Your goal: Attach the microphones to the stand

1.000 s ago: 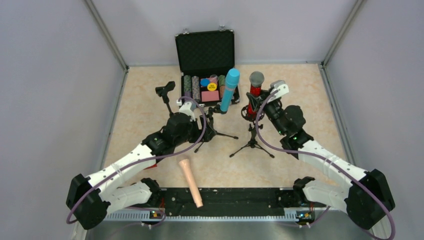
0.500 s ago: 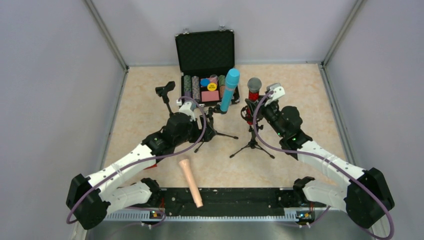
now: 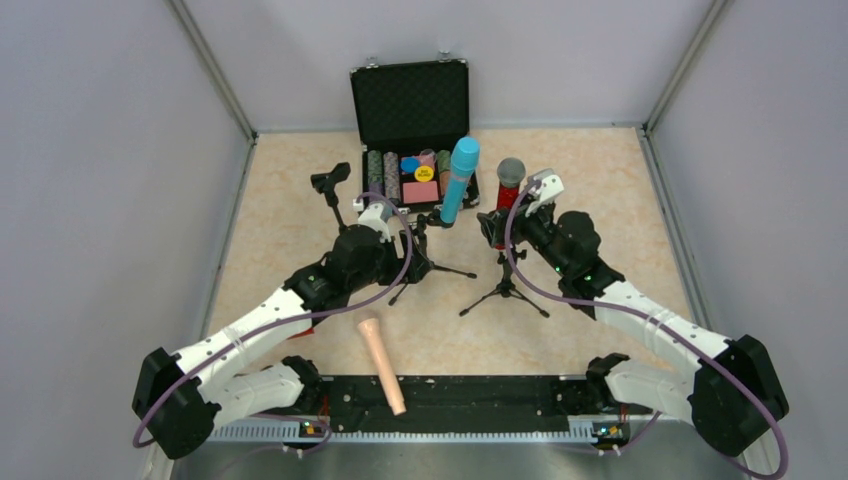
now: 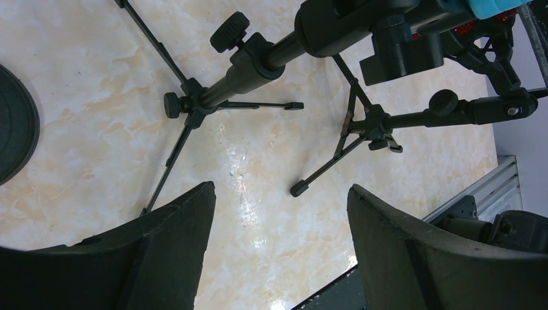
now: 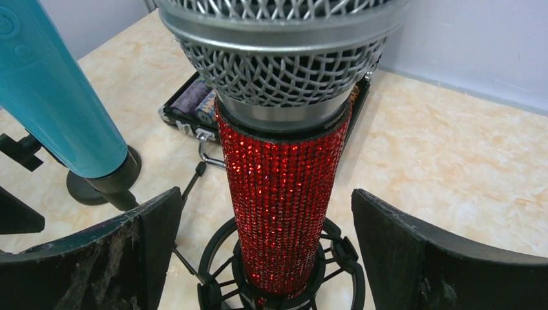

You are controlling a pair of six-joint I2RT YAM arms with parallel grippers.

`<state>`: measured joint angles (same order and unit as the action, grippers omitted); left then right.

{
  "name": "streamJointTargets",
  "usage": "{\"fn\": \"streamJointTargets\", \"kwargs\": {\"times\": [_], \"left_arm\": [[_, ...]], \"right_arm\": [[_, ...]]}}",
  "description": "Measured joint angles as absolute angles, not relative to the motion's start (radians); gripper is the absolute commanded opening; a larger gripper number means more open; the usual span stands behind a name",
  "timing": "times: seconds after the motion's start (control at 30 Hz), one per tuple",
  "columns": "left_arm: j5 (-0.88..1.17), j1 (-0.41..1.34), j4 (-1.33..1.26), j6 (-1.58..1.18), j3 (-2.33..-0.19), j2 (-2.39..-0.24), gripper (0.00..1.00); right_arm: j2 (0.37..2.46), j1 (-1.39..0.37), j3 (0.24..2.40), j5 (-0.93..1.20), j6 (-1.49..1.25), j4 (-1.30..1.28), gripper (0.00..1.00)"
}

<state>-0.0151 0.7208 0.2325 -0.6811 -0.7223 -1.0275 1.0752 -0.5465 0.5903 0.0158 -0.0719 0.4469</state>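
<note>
Finds glittery red microphone [image 5: 281, 194] upright in shock mount [image 5: 342, 252], right fingers [image 5: 446, 258] spread clear beside it. Shows left fingers [image 4: 168, 252] released too. Leaves peach-beige microphone [image 3: 382, 363] flat on tabletop [image 3: 600, 180]: rigid, probably light, smooth; grip mid-barrel.

right gripper [image 5: 266, 194]: I slid a bit left and back toward my base | red microphone [image 3: 510, 178]: its silver head dropped lower in the top view, down toward the black ring holder [image 5: 344, 253]
</note>
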Motion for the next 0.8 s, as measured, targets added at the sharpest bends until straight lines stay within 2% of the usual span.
{"fn": "streamJointTargets", "kwargs": {"times": [0.47,0.8], "left_arm": [[-0.015,0.721,0.233,-0.681,-0.722,-1.028,0.79],[-0.022,0.721,0.236,-0.67,-0.722,-1.024,0.79]], "right_arm": [[1.064,-0.546,0.644,0.025,-0.094,0.344,0.99],[0.987,-0.546,0.68,-0.025,-0.135,0.152,0.99]]}}
